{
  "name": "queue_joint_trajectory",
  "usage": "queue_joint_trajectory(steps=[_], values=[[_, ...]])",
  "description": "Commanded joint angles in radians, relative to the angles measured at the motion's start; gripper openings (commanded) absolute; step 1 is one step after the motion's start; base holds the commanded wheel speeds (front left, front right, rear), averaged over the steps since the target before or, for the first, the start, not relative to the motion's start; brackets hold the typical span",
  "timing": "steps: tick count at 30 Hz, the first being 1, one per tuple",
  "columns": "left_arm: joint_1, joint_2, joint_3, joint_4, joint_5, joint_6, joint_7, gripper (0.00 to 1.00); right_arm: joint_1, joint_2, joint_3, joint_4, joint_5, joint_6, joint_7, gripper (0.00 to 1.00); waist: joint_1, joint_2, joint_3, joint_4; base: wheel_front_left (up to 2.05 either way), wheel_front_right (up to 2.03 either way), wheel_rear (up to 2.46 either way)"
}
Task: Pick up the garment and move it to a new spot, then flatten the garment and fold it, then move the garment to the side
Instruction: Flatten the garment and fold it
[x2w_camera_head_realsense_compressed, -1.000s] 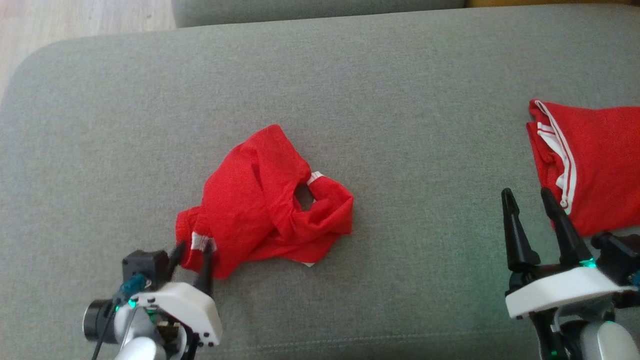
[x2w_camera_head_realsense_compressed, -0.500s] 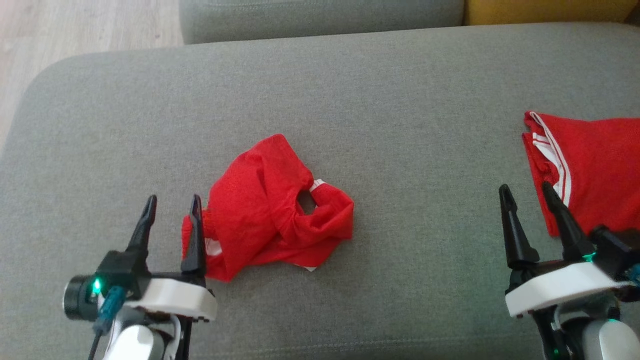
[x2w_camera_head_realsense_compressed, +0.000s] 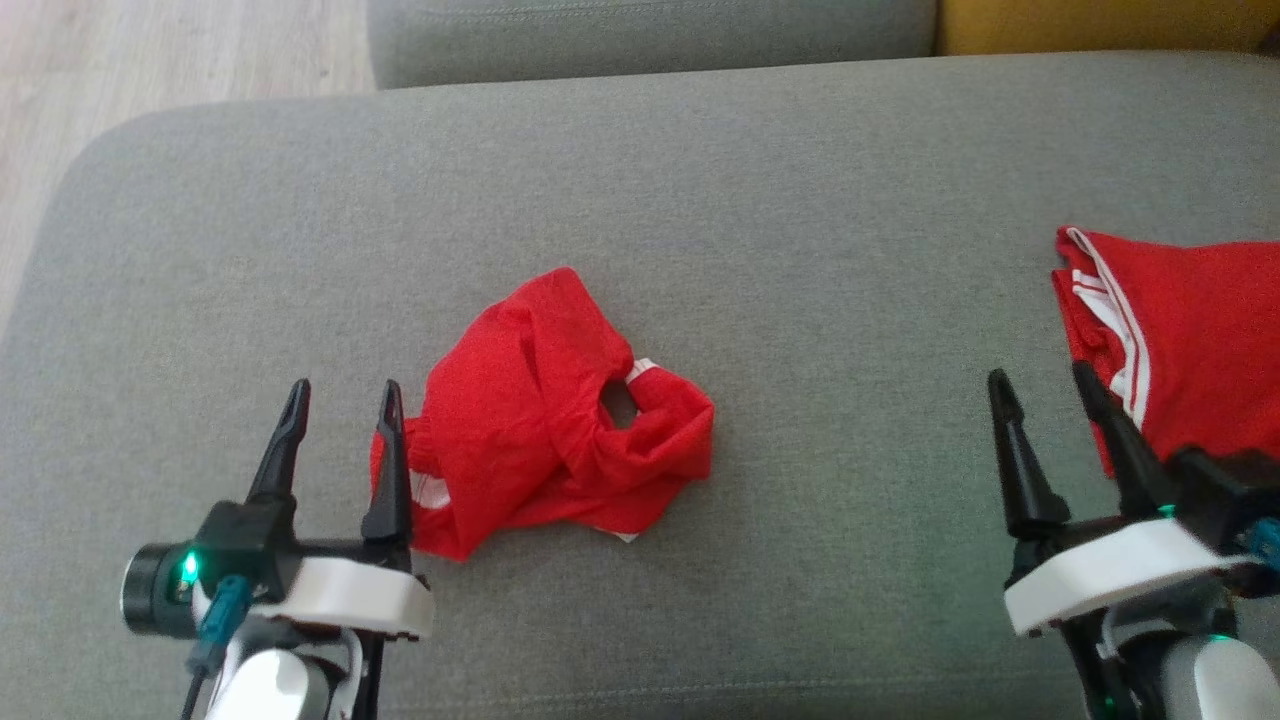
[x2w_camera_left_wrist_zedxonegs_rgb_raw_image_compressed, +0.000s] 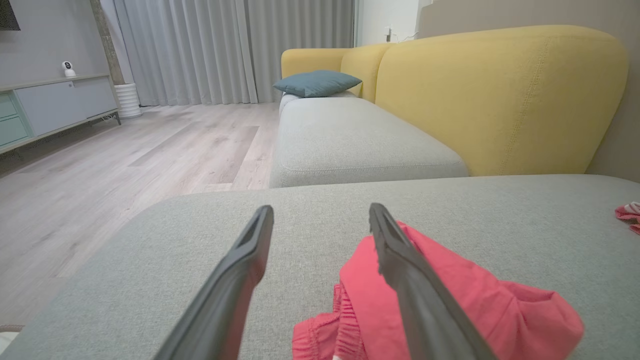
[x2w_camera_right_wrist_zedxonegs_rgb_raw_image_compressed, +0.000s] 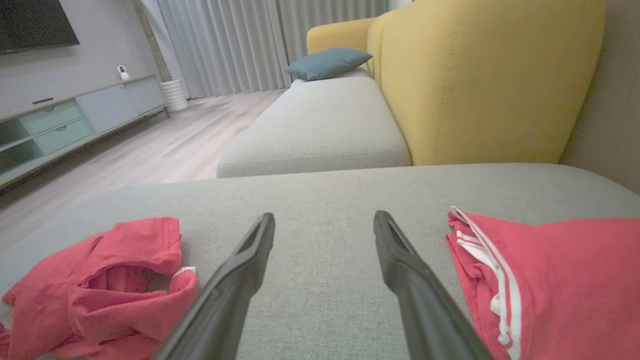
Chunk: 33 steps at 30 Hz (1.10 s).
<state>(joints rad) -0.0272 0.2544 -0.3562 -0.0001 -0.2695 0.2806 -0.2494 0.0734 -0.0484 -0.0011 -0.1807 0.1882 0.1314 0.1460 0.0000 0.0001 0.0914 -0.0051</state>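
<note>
Left claw (x2w_camera_head_realsense_compressed: 344, 387) wide, empty, just beside the crumpled red garment (x2w_camera_head_realsense_compressed: 540, 420); right claw (x2w_camera_head_realsense_compressed: 1037, 372) wide, empty.

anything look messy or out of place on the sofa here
The red garment lies bunched in a twisted heap in the middle of the grey sofa cushion, not flat. The white-striped red garment at the right lies much flatter.

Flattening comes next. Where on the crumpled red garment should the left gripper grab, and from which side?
Probably the gathered hem at the crumpled red garment's near-left corner, approached from the left by the open left gripper: that edge lies free; the middle is twisted.
</note>
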Motion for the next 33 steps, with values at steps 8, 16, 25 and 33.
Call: queue_joint_trajectory(steps=[8, 16, 25, 33], values=[[-0.123, -0.009, 0.006, -0.024, 0.024, -0.029, -0.012, 1.0, -0.194, -0.116, 0.17, 0.097, 0.066, -0.001, 0.074, 1.0, 0.0, -0.0001, 0.076, 0.074, 0.0, 0.0, 0.0], [-0.208, -0.061, -0.016, -0.017, 0.05, -0.062, -0.012, 1.0, -0.467, -0.167, 0.414, 0.269, 0.183, -0.001, 0.124, 1.0, 0.0, -0.0001, 0.158, 0.169, 0.0, 0.0, 0.0], [-0.225, -0.1, -0.003, -0.005, 0.073, -0.086, -0.012, 1.0, -0.726, -0.143, 0.7, 0.463, 0.329, -0.001, 0.236, 1.0, 0.0, -0.0001, 0.191, 0.201, 0.0, 0.0, 0.0], [-0.224, -0.117, 0.02, 0.003, 0.088, -0.109, -0.012, 1.0, -0.84, -0.148, 0.818, 0.588, 0.428, -0.001, 0.312, 0.0, 0.0, -0.0001, 0.193, 0.196, 0.0, 0.0, 0.0]])
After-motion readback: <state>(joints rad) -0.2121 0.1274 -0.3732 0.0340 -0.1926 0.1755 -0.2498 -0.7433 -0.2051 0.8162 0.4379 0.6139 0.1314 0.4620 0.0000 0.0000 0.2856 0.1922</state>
